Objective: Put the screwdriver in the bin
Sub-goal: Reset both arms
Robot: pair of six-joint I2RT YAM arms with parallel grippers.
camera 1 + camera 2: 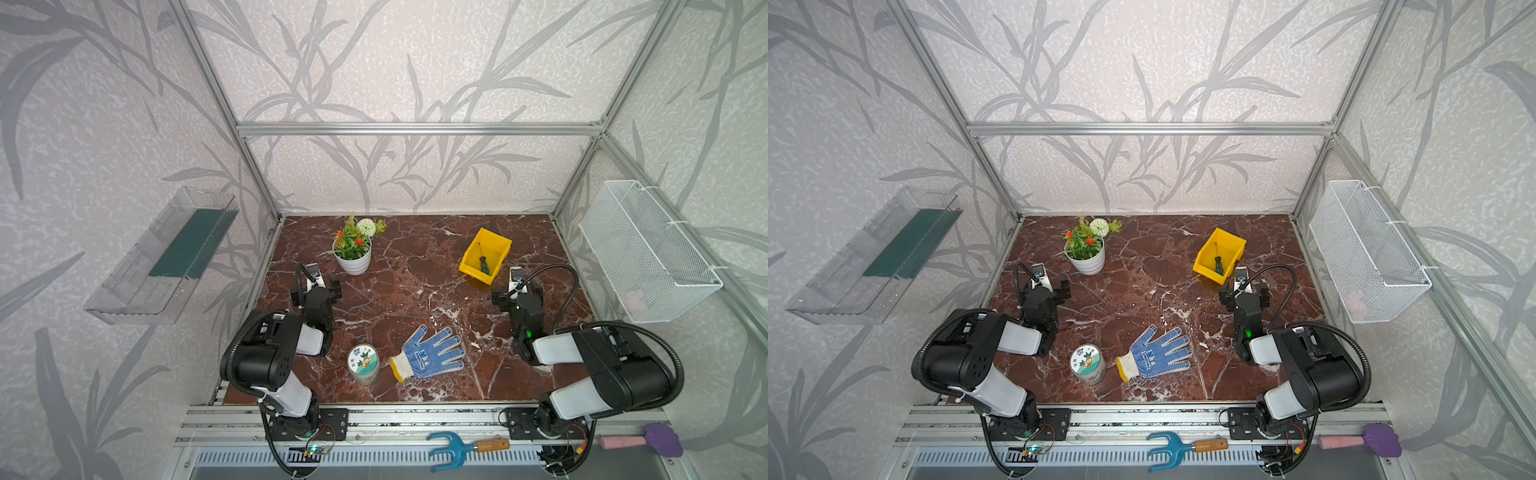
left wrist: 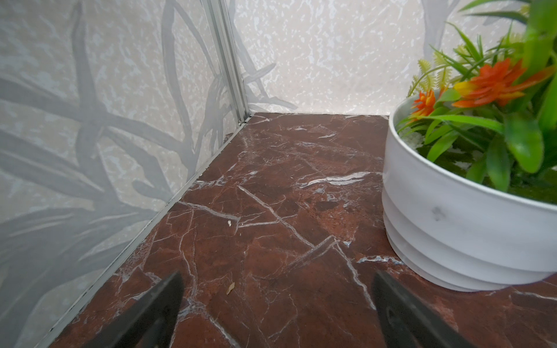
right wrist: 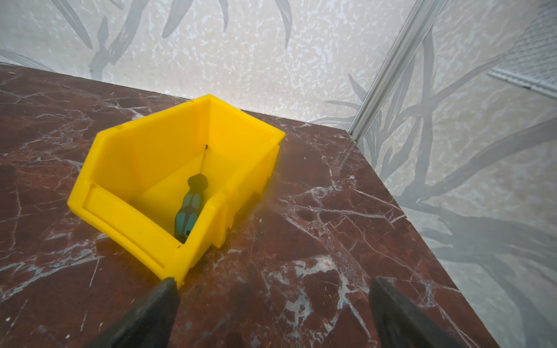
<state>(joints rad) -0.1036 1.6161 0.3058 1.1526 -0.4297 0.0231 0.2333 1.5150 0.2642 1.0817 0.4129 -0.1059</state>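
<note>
The screwdriver (image 1: 484, 264) (image 1: 1218, 264) (image 3: 190, 205), with a green and black handle and a thin shaft, lies inside the yellow bin (image 1: 471, 249) (image 1: 1207, 249) (image 3: 144, 150) at the back right of the marble table. Its tip leans up into the bin's far corner. My right gripper (image 1: 518, 291) (image 1: 1244, 296) (image 3: 272, 284) is open and holds nothing. It hovers just in front of the bin, at its near right corner. My left gripper (image 1: 316, 287) (image 1: 1046, 291) (image 2: 277, 277) is open and holds nothing, low over the table at the left, beside the plant pot.
A white pot of artificial flowers (image 1: 352, 253) (image 2: 452, 217) stands at the back left. A blue dotted glove (image 1: 430, 353) and a round tin (image 1: 363, 362) lie at the front middle. A wire basket (image 1: 648, 253) and a clear tray (image 1: 162, 257) hang on the side walls. A blue hand rake (image 1: 457, 449) lies on the front rail.
</note>
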